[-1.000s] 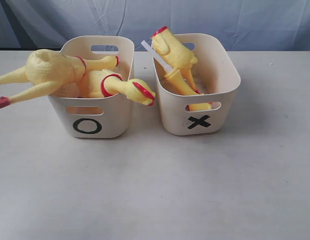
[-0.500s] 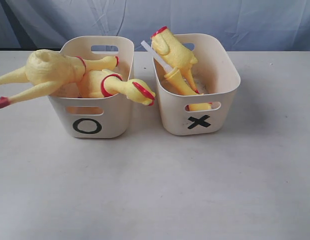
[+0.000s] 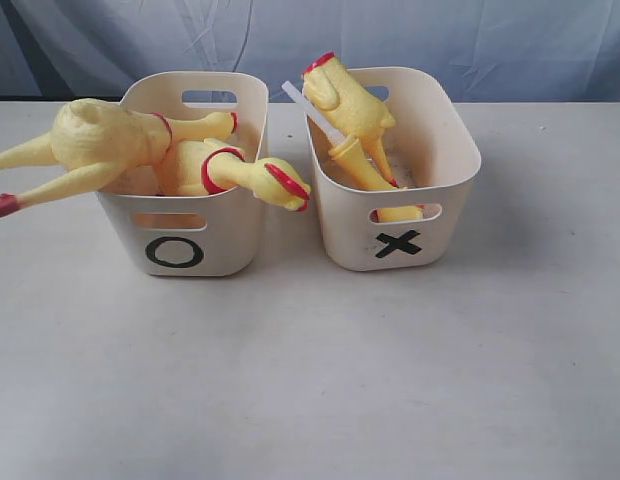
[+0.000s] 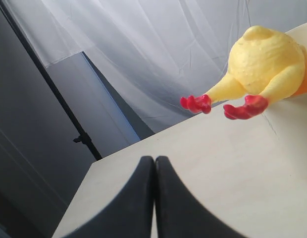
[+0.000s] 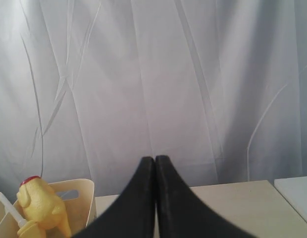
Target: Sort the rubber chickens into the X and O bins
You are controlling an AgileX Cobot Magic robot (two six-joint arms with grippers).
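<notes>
On a pale table [image 3: 310, 380], one rubber chicken [image 3: 95, 140] hangs its legs over the O bin [image 3: 180, 225]'s left rim, and a second [image 3: 240, 172] droops its head rightward. Chicken pieces [image 3: 352, 110] sit in the X bin [image 3: 445, 165] just right of it. The left gripper [image 4: 154, 163] and right gripper [image 5: 154, 161] are each clenched, holding nothing.

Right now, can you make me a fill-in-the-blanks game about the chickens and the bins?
The left bin in the exterior view bears a black letter ____.
The white tube sticks out of the right bin, marked ____.
The chicken hanging over the left bin's edge has feet coloured ____.
The left gripper and the right gripper are both empty and ____.
Missing words: O; X; red; shut.
</notes>
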